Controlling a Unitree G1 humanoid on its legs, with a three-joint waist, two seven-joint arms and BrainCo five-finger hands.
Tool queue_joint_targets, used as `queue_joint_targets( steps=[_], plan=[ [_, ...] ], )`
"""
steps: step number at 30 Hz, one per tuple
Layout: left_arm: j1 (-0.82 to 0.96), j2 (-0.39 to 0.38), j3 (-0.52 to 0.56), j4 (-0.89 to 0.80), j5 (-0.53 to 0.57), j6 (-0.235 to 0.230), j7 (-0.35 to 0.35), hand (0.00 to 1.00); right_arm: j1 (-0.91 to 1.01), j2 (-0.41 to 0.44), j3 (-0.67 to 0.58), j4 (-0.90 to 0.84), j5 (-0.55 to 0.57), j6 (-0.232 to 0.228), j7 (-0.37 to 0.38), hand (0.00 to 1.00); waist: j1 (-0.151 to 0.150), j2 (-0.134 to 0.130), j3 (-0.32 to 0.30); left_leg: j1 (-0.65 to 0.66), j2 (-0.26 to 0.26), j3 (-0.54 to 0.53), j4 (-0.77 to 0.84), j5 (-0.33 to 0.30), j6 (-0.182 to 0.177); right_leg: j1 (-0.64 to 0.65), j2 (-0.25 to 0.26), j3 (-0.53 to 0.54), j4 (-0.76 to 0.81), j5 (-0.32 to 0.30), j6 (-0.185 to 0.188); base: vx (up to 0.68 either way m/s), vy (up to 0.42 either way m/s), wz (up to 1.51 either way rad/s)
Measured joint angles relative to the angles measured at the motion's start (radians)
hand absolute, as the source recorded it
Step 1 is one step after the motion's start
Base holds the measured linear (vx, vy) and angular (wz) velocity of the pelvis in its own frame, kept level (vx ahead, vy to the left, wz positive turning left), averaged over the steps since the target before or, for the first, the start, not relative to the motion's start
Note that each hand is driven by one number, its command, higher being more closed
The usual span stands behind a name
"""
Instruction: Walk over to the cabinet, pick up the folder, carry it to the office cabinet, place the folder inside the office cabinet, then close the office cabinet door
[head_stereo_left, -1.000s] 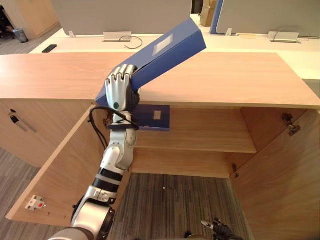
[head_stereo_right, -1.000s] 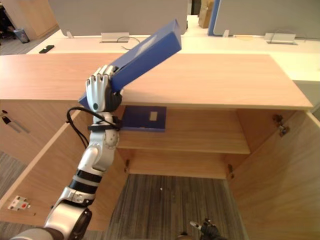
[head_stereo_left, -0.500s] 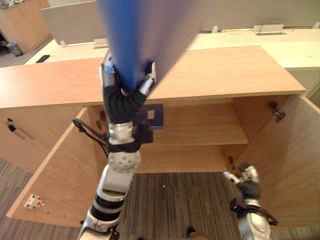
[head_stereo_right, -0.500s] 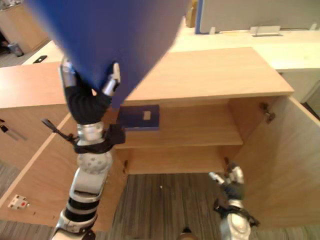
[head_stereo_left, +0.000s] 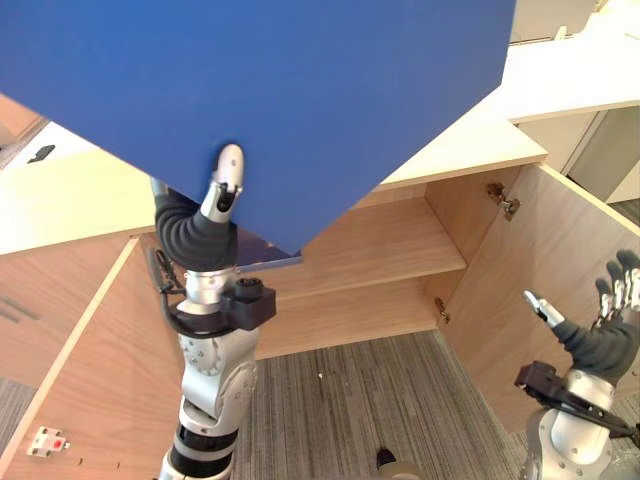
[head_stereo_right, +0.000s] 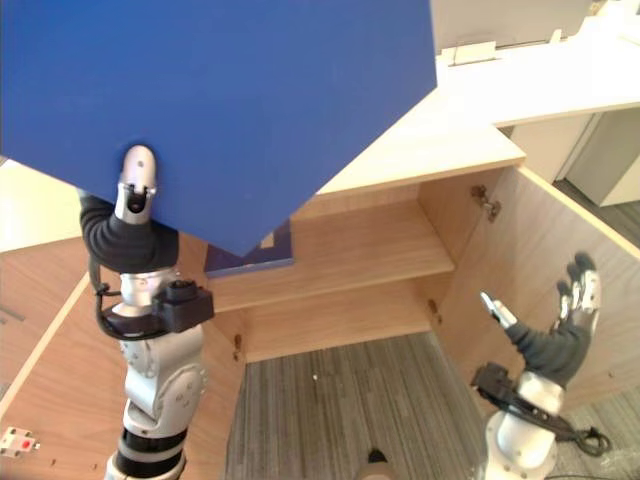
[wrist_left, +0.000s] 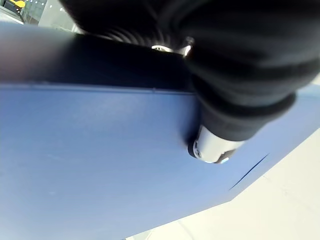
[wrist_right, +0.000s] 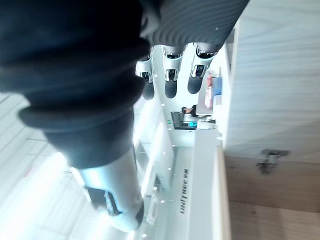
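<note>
Stage: pick-up done, in my judgement. The broad blue rigid folder (head_stereo_left: 300, 90) is off the pale wooden counter (head_stereo_left: 480, 142) and raised close before the head camera.
Left hand (head_stereo_left: 222, 195): clamps the folder, thumb pressed on its near face. I cannot see the fingers behind it.
Right hand (head_stereo_right: 552, 340): raised beside the right door (head_stereo_left: 540, 260), fingers spread, holding nothing.
Cabinet: the light wooden office cabinet (head_stereo_left: 380, 245) stands with both doors open. A second blue folder (head_stereo_right: 275, 258) lies flat on its shelf.
Outstanding: folder to go inside, door to be closed.
Change over one second: the folder leaned on the counter edge and is now lifted clear. The right hand has risen from low down. The camera has shifted too.
</note>
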Motion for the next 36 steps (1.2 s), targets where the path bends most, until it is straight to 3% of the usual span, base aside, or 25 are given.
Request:
queue_joint_targets(
  steps=[6, 11, 15, 18, 20, 23, 28, 36],
  plan=[
    [-0.001, 0.061, -0.062, 0.114, -0.085, 0.018, -0.093, 1.00, -0.197, -0.190, 0.100, -0.023, 0.043, -0.065, 0.090, 0.00, 0.014, -0.018, -0.012, 0.015, -0.010, 0.001, -0.001, -0.009, 0.003, 0.020, -0.009, 0.004, -0.007, 0.010, 0.009, 0.00, -0.014, 0.00],
    [-0.005, 0.120, -0.109, 0.205, -0.081, 0.037, -0.147, 1.00, -0.283, -0.337, 0.114, 0.034, 0.213, -0.100, 0.173, 0.00, 0.025, -0.029, -0.029, 0.014, -0.023, -0.008, -0.002, -0.005, 0.014, 0.020, -0.024, -0.003, -0.001, 0.005, 0.016, 0.01, -0.020, 0.06],
    [-0.012, 0.153, -0.116, 0.269, -0.082, 0.046, -0.164, 1.00, -0.297, -0.468, 0.139, 0.149, 0.389, -0.099, 0.235, 0.00, 0.024, -0.035, -0.036, 0.010, -0.030, -0.026, -0.002, -0.001, 0.021, 0.022, -0.036, -0.017, 0.002, 0.005, 0.018, 0.03, -0.028, 0.12],
    [-0.017, 0.184, -0.130, 0.301, -0.083, 0.055, -0.177, 1.00, -0.298, -0.509, 0.145, 0.191, 0.535, -0.099, 0.284, 0.00, 0.026, -0.047, -0.046, 0.006, -0.033, -0.043, -0.002, 0.002, 0.024, 0.022, -0.039, -0.033, -0.001, 0.002, 0.022, 0.02, -0.033, 0.19],
    [-0.020, 0.215, -0.140, 0.321, -0.087, 0.056, -0.182, 1.00, -0.298, -0.570, 0.176, 0.214, 0.699, -0.099, 0.347, 0.00, 0.024, -0.055, -0.058, -0.006, -0.034, -0.059, -0.002, 0.007, 0.030, 0.022, -0.042, -0.053, -0.007, 0.002, 0.022, 0.04, -0.042, 0.20],
    [-0.029, 0.249, -0.150, 0.353, -0.097, 0.057, -0.187, 1.00, -0.312, -0.650, 0.229, 0.260, 0.832, -0.087, 0.414, 0.00, 0.027, -0.069, -0.072, -0.007, -0.034, -0.065, -0.002, 0.009, 0.031, 0.026, -0.042, -0.058, -0.008, 0.005, 0.019, 0.04, -0.036, 0.09],
    [-0.049, 0.300, -0.157, 0.382, -0.122, 0.057, -0.199, 1.00, -0.322, -0.746, 0.253, 0.313, 0.972, -0.068, 0.467, 0.00, 0.028, -0.079, -0.084, -0.009, -0.035, -0.073, -0.002, 0.011, 0.031, 0.029, -0.043, -0.066, -0.012, 0.004, 0.019, 0.04, -0.046, 0.04],
    [-0.059, 0.343, -0.159, 0.396, -0.151, 0.057, -0.231, 1.00, -0.380, -0.877, 0.252, 0.417, 1.067, -0.049, 0.486, 0.00, 0.019, -0.083, -0.094, -0.020, -0.033, -0.091, -0.002, 0.018, 0.032, 0.030, -0.042, -0.084, -0.014, 0.005, 0.018, 0.03, -0.045, 0.07]
  ],
)
